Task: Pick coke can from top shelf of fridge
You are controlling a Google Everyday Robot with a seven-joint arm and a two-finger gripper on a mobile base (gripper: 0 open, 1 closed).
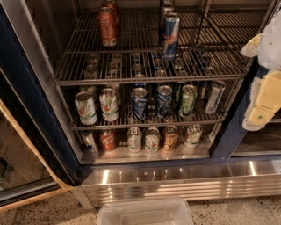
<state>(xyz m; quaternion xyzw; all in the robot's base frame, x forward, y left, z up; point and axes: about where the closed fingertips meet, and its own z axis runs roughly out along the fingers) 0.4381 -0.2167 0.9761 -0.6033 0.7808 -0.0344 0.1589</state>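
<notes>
Coke can [107, 27] waiting on the left of the fridge's [26, 88] top shelf [145, 80]; gripper [248, 83] well apart at the right edge.

The gripper's jaws are spread and hold nothing. The coke can stands upright, its long axis vertical and rim up. A second red can [111, 5] sits close behind it, so if you push in too deep you may knock that one over. A sideways nudge could also tip the coke can on the wires. Mind the blue frame post [228, 127] on your way across.

Top shelf [145, 80]: coke can [107, 27] near left edge; slim can [170, 36] right of it, mid-shelf. Gripper [262, 94] beyond right edge, before the fridge [27, 90].
</notes>
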